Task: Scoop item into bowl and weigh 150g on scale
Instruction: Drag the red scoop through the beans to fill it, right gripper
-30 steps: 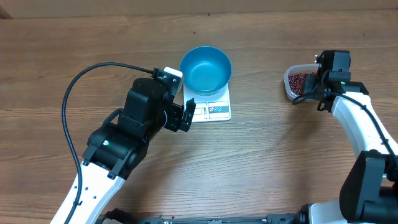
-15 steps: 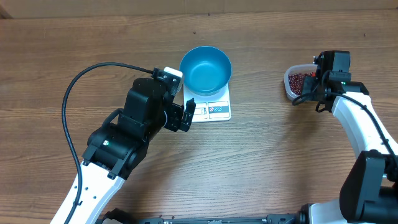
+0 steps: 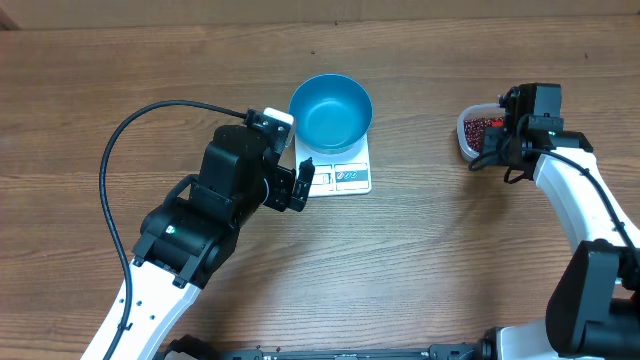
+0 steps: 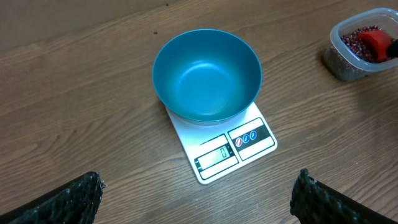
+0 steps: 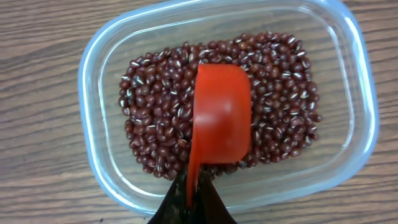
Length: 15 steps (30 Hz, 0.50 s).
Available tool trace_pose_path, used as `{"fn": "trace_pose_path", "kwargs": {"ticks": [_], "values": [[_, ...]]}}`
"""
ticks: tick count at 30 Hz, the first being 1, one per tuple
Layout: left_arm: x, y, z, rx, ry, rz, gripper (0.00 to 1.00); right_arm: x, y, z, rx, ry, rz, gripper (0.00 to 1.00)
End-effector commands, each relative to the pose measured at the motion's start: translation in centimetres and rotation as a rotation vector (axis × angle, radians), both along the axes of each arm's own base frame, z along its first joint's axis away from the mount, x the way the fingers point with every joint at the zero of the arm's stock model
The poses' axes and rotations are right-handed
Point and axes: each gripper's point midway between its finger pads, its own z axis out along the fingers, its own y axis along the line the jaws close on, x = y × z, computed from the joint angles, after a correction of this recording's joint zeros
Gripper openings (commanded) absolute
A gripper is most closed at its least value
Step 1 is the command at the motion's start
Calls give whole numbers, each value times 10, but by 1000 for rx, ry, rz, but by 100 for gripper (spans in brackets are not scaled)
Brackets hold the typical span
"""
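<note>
My right tool (image 5: 193, 202) is pressed together on the handle of a red scoop (image 5: 221, 118). The scoop's cup points to 12 o'clock and lies on the beans (image 5: 155, 99). These are small, glossy, dark red-brown grains, many with a pale fleck. They lie in a loose layer across the floor of the clear tub (image 5: 357, 93); whether the cup holds any I cannot tell. My left tool (image 4: 196, 202) hangs spread wide, its two dark fingertips at the lower corners of its wrist view and touching nothing. Just beyond them on the table (image 3: 420, 260) lies the white scale (image 4: 230, 149), with its display window and buttons along the near edge. The blue bowl (image 4: 186, 81) stands upright on the far part of the scale, smooth-sided and with no beans in it. The tub sits well apart from the bowl, at about 3 o'clock from overhead. Since a second ago my right wrist has edged slightly toward 9 o'clock over the tub; my left arm, the bowl and the scale have not moved.
</note>
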Motion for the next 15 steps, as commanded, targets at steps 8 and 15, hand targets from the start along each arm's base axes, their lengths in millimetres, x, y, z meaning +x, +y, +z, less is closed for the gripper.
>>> {"fn": "trace_pose_path", "kwargs": {"ticks": [8,15], "values": [[-1,1,6,-19,-12,3,100,-7,-17,-8,249,-8,-34,4],[-1,1,6,-19,-12,3,100,-11,-20,-23,324,26,-50,4]]}}
